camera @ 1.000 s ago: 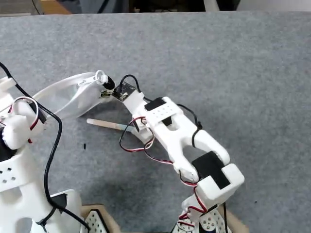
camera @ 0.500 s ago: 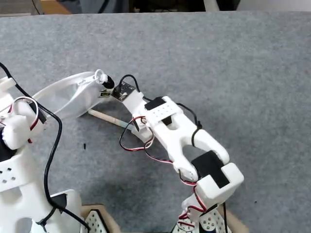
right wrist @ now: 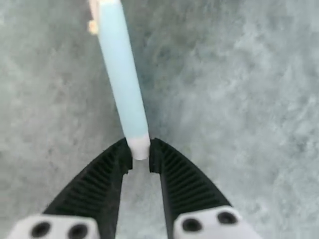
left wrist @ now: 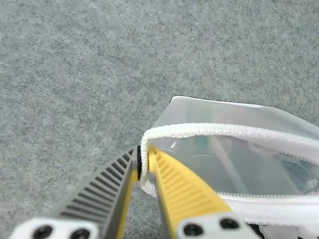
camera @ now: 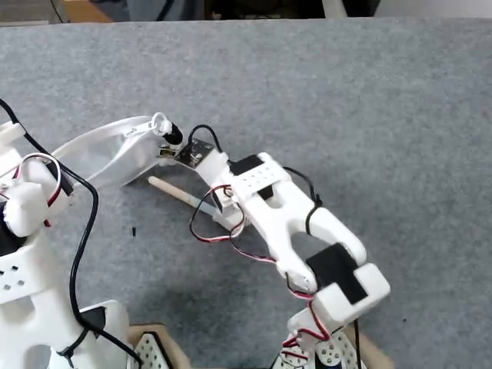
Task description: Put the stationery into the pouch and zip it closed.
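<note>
The left hand, ribbed in yellow and grey, is clenched on the white woven zipper tape at one end of the pouch. The pouch is a soft, translucent plastic bag lying on the grey, felt-like bench with its mouth gaping. The right hand, black and ridged, grasps the white end of a slim, round, pale-blue pen. The pen's far end lies just beside the pouch's lower edge, outside it.

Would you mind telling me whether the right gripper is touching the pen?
Touching. In the right wrist view the right gripper clamps the white end of the pen from both sides, with no gap.
</note>
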Tool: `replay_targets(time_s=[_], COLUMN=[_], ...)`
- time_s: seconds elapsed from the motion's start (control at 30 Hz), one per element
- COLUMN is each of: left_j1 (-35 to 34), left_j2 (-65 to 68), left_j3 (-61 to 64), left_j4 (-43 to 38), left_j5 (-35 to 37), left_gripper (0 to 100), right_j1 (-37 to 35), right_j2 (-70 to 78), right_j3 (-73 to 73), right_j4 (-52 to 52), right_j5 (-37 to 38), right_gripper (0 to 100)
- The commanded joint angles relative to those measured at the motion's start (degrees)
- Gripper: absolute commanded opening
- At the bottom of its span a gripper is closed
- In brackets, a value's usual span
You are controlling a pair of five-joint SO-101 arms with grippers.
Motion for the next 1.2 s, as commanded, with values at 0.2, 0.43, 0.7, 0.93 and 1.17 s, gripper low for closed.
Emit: replay_targets(time_s=[0.2, 0.43, 0.7, 0.93, 1.17], left_j1=[-1.01, -0.92, -0.75, -0.75, -0.84], left_j2=[0.09, 0.09, -0.35, -0.35, -0.35], left_j3=[-1.63, -1.63, -1.63, -1.63, -1.63], left_j4=[0.35, 0.35, 0.44, 0.97, 1.14], left_j5=[-0.44, -0.53, -0.53, -0.53, -0.62], left_gripper=[3, 3, 3, 3, 3], right_j1=[7.91, 12.75, 12.31, 7.74, 1.05], right_j2=[-18.77, -33.45, -43.30, -43.38, -43.30], right_j3=[-0.31, -0.48, -12.88, -36.35, -46.99], right_j4=[10.99, 19.16, 30.07, 37.71, 36.48], right_j5=[0.97, 8.44, 10.99, 10.64, 5.45], right_gripper=[1.1, 1.1, 1.2, 1.2, 1.2])
